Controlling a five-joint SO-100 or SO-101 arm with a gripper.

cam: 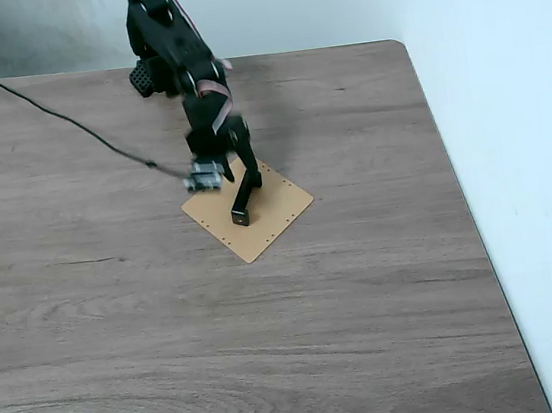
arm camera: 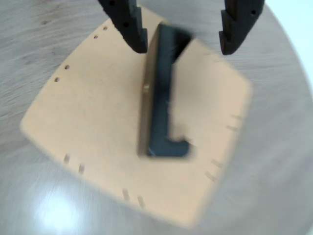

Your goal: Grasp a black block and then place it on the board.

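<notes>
On the board [arm camera: 98, 117] lies black block [arm camera: 161, 98] (blurry); fingers [arm camera: 131, 24] spread, apart from it.

The arm [cam: 180, 52] is matte black with blocky segments. A pinkish ribbon cable [cam: 213, 90] loops along it. Its fingers [arm camera: 128, 22] have small screw holes.

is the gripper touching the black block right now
Apart. In the wrist view the gripper is open, with board visible between each fingertip and the black block.
</notes>
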